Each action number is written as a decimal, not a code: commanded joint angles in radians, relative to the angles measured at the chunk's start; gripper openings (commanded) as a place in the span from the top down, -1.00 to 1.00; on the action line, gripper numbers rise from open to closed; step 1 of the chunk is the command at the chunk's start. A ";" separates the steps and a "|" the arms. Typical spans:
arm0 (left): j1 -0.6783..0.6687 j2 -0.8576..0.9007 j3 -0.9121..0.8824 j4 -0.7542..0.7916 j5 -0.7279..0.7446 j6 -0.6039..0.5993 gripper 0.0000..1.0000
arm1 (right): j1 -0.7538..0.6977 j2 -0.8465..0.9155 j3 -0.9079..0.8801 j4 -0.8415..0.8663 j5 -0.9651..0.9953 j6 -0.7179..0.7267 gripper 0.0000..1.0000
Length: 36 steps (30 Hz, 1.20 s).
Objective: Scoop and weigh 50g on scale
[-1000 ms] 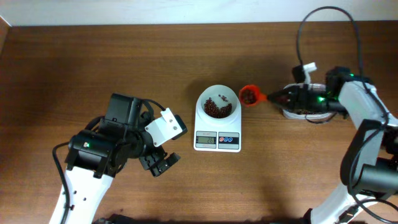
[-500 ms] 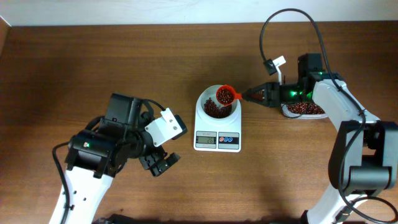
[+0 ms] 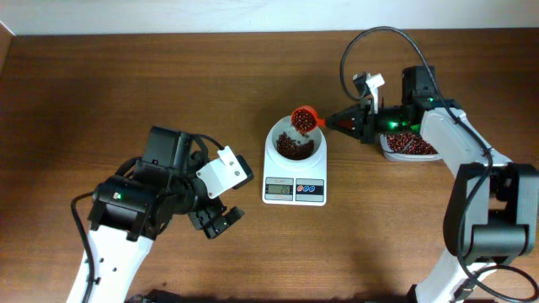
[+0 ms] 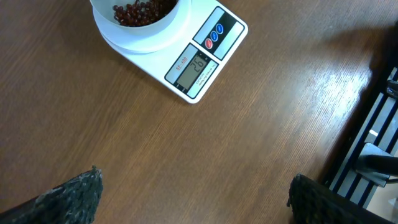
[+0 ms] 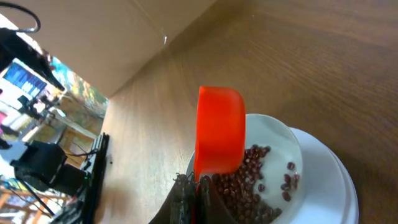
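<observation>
The white scale (image 3: 294,191) stands mid-table with its round bowl (image 3: 313,154) holding dark red-brown beans (image 3: 292,148). My right gripper (image 3: 338,123) is shut on the handle of an orange-red scoop (image 3: 302,118), which hangs tilted over the bowl's far rim with beans in it. In the right wrist view the scoop (image 5: 219,135) is tipped above the beans (image 5: 252,183), and the gripper (image 5: 198,190) pinches its handle. My left gripper (image 3: 217,220) is open over bare table left of the scale. The left wrist view shows the scale (image 4: 214,43) ahead of the gripper (image 4: 194,186).
A clear tub (image 3: 410,148) of beans sits at the right, under my right arm. The right arm's cable (image 3: 354,50) loops above the table's back edge. Bare brown tabletop lies in front of the scale and between the arms.
My right gripper carried the scoop left from beside the tub to over the scale's bowl and tilted it. The left arm has not moved.
</observation>
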 commanded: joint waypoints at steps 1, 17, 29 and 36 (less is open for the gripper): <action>0.006 -0.007 -0.002 -0.001 0.017 0.005 -0.98 | 0.043 0.002 0.001 0.004 0.013 -0.092 0.92; 0.006 -0.007 -0.002 -0.001 0.017 0.005 -0.98 | 0.050 0.002 0.001 0.011 0.025 -0.216 0.92; 0.006 -0.007 -0.002 -0.001 0.017 0.005 -0.98 | 0.050 0.002 0.001 0.059 0.087 -0.078 0.92; 0.006 -0.007 -0.002 -0.001 0.017 0.005 -0.98 | 0.050 0.002 0.001 0.059 0.087 -0.077 0.92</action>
